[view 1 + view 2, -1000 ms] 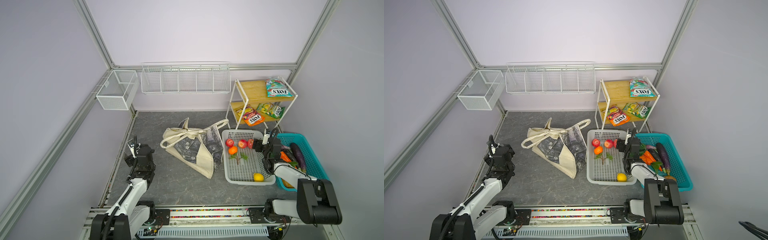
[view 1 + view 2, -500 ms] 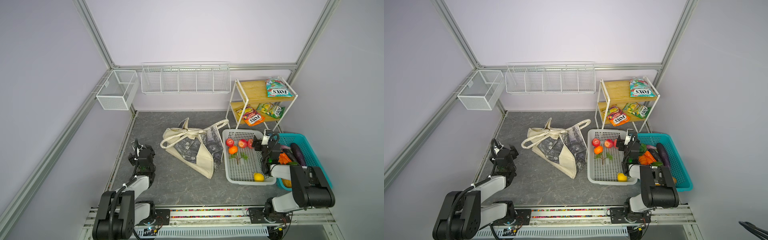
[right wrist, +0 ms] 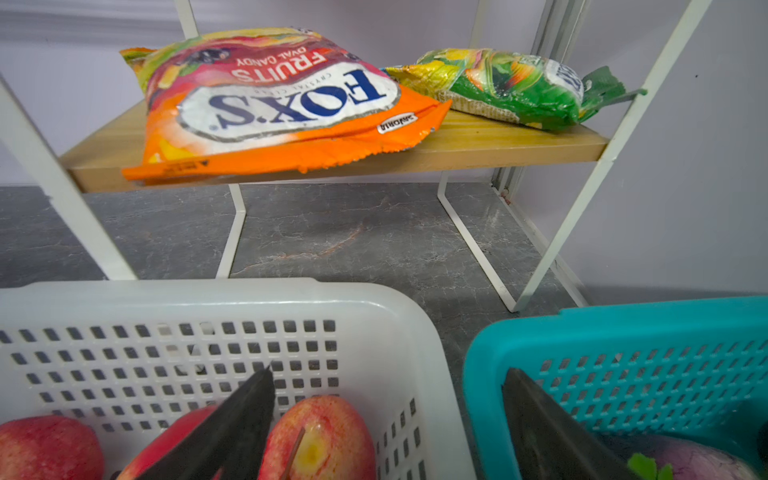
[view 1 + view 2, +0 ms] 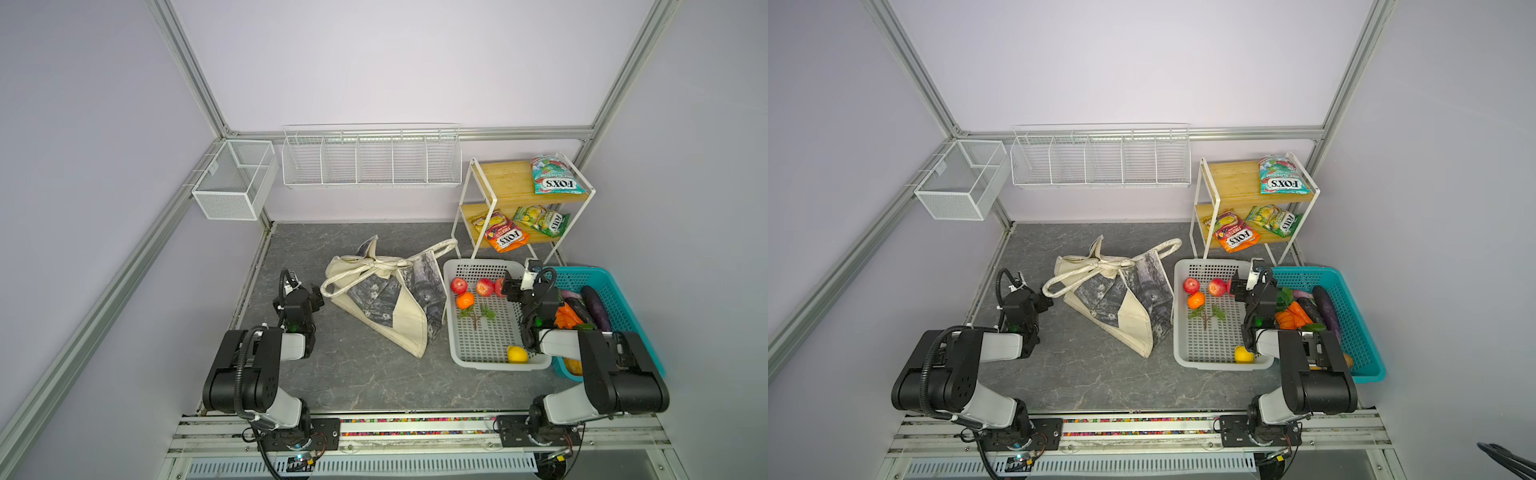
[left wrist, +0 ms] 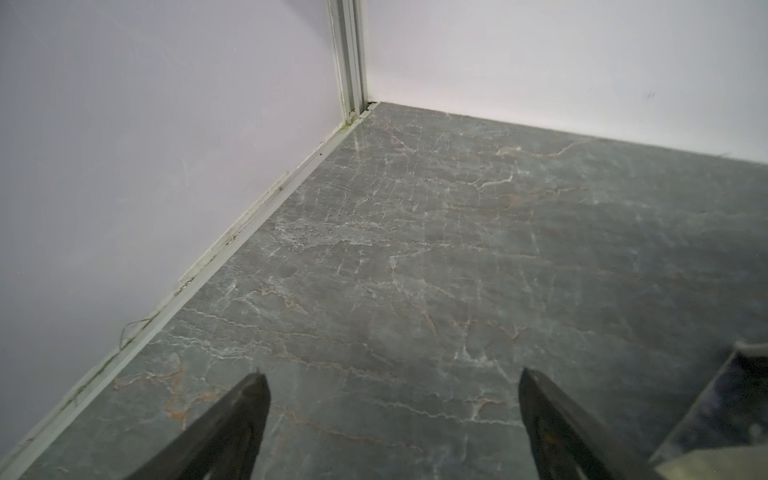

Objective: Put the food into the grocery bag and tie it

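Observation:
The cream grocery bag (image 4: 386,295) lies crumpled on the grey floor in both top views, its handles knotted; one corner (image 5: 731,407) shows in the left wrist view. My left gripper (image 4: 318,298) (image 5: 390,386) is open and empty, low over bare floor just left of the bag. Red apples (image 4: 459,285), a yellow fruit (image 4: 517,354) and an orange lie in the white basket (image 4: 451,266). My right gripper (image 4: 508,290) (image 3: 388,374) is open, one finger beside an apple (image 3: 324,440), the other over the teal basket (image 3: 623,332). A teal FOX'S packet (image 4: 555,174) sits on the top shelf.
The shelf rack (image 4: 490,208) stands at the back right with an orange packet (image 3: 266,104) and a green packet (image 3: 507,83) on its lower board. Eggplants and carrots fill the teal basket (image 4: 615,291). Wire baskets (image 4: 370,158) hang on the back wall. The left wall (image 5: 124,166) is close to my left gripper.
Both arms have shifted at the elbows, and my left gripper has come lower and nearer the bag, while the right gripper stayed nearly in place. My left jaws have widened slightly.

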